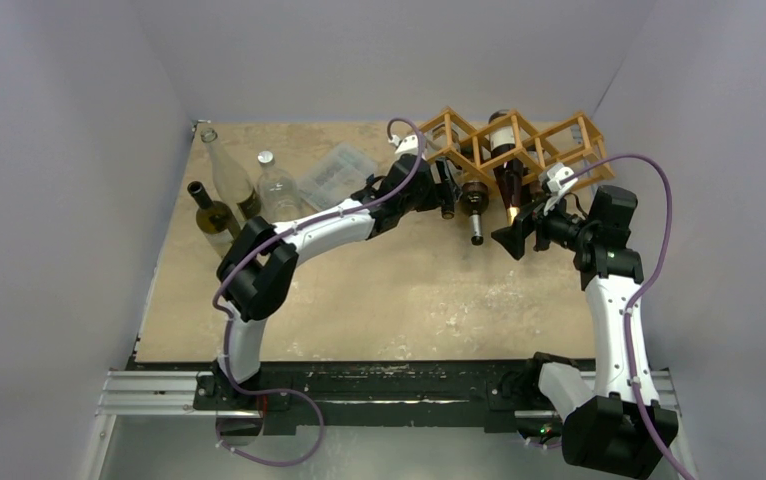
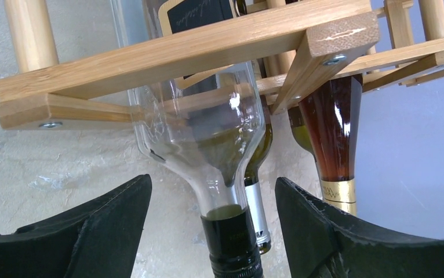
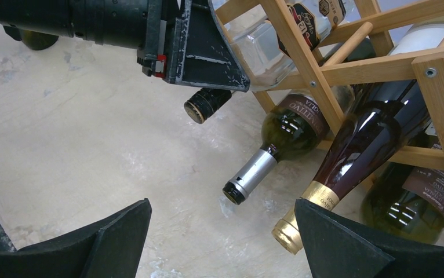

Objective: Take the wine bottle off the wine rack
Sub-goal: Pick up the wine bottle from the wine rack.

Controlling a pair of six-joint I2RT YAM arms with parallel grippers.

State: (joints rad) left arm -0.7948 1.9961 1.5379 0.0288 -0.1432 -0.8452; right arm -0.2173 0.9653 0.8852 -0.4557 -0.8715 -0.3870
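Left gripper: jaws stood spread on either side of the clear wine bottle's dark-capped neck, with gaps on both sides.
Right gripper: spread wide, empty, near the gold-foiled bottle.
Bottle: lay in the wine rack, neck poking out.
Risk: a pinch on the smooth neck could slip, and an off-axis pull could drag the rack.

Top camera looks down; both wrist cameras closely face the wine rack.
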